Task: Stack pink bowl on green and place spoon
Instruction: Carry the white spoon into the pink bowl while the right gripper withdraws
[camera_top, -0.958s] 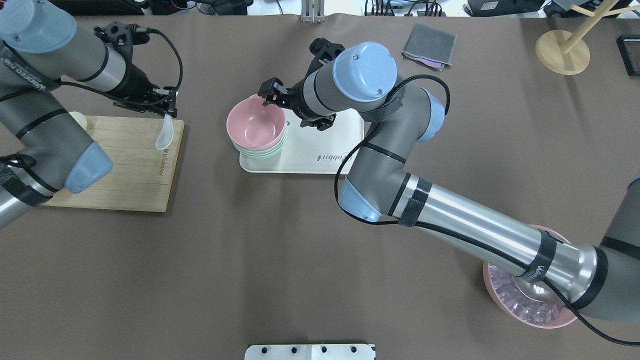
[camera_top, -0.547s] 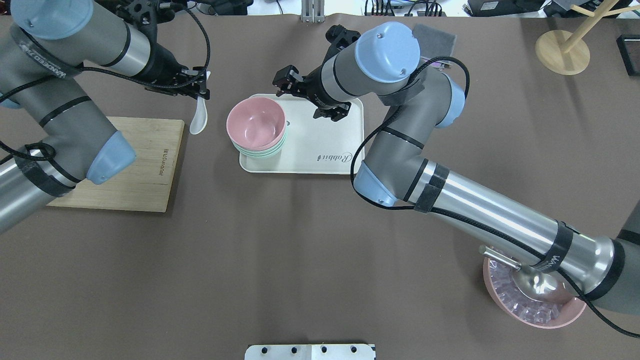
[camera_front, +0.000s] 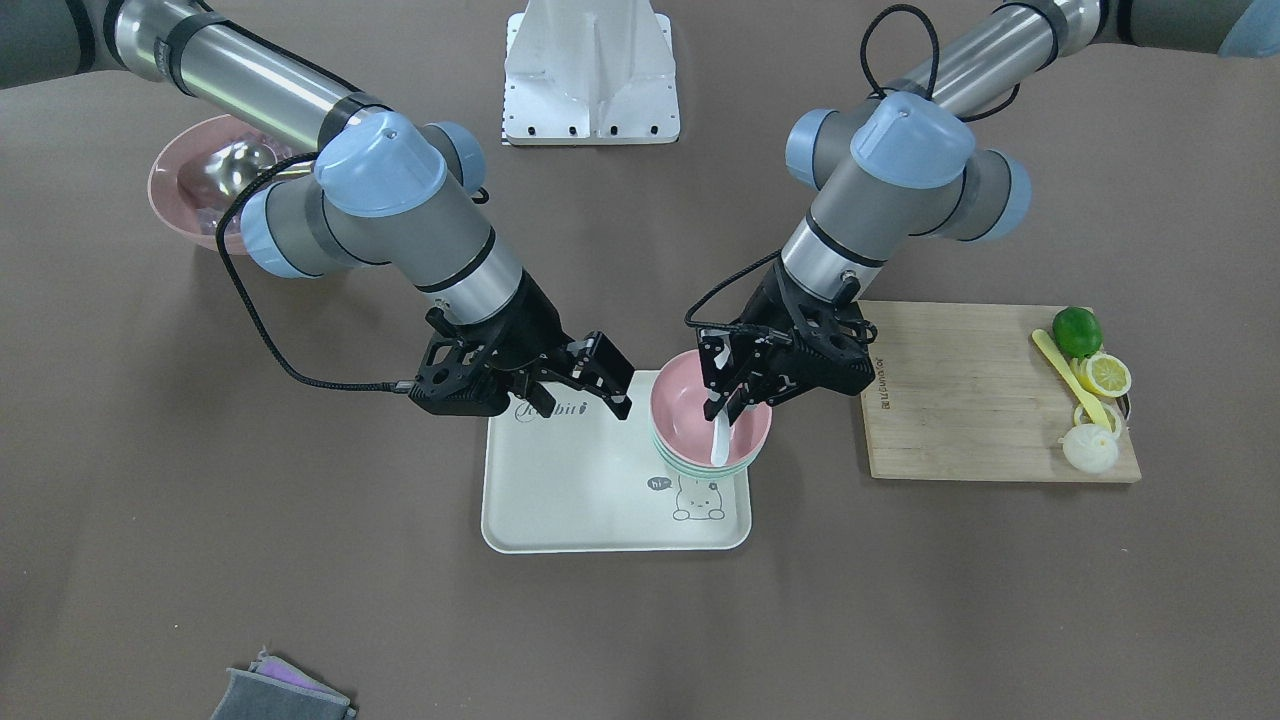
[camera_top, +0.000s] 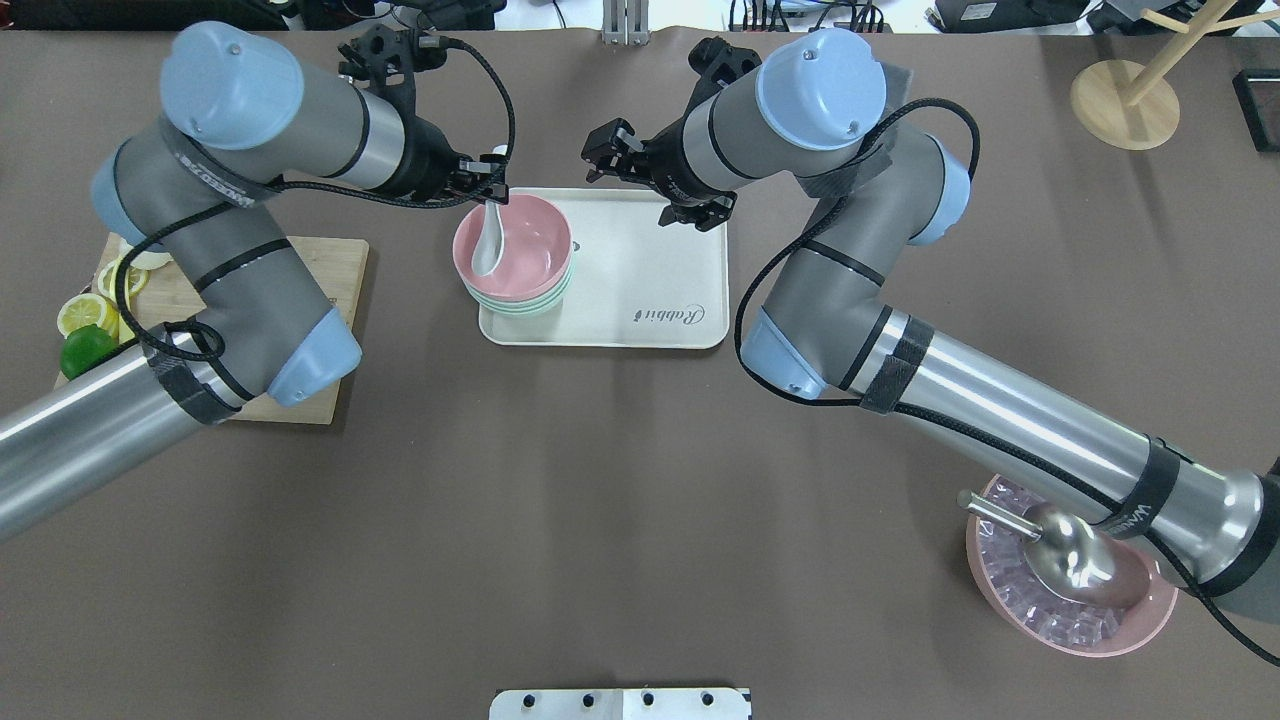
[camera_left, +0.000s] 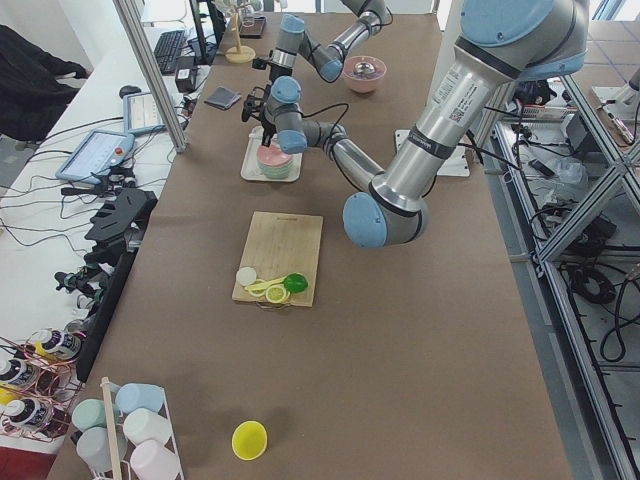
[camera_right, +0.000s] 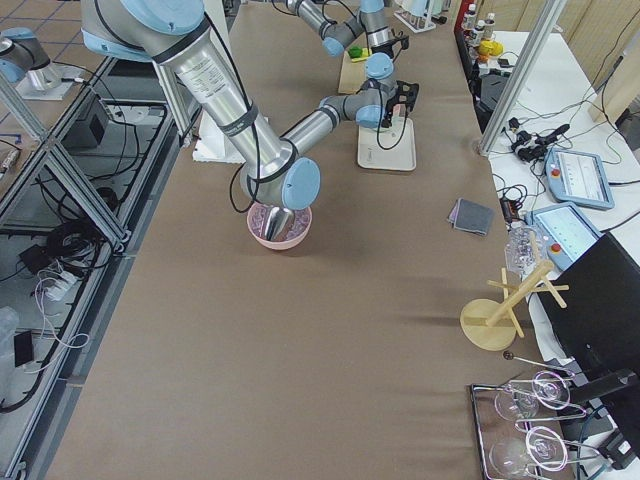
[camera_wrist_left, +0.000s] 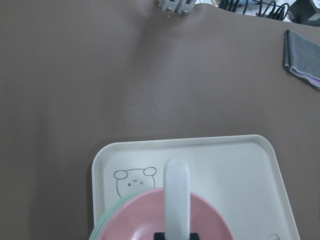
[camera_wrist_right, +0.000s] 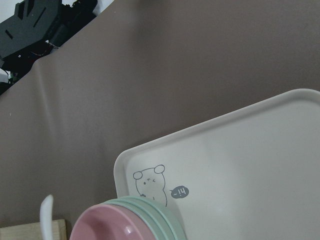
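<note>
Brown table (camera_top: 600, 500), green bowl (camera_wrist_right: 159, 210) mostly under pink bowl (camera_top: 535, 250), left gripper (camera_top: 490, 194) pinching spoon (camera_top: 486, 252)

One white spoon (camera_top: 486, 248), one tray (camera_top: 640, 275)

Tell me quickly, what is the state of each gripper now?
Left gripper: closed, holding the white spoon.
Right gripper: open, holding nothing.

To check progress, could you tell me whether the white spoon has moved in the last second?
Yes: the spoon went rightward, from over the cutting board to over the pink bowl.
</note>
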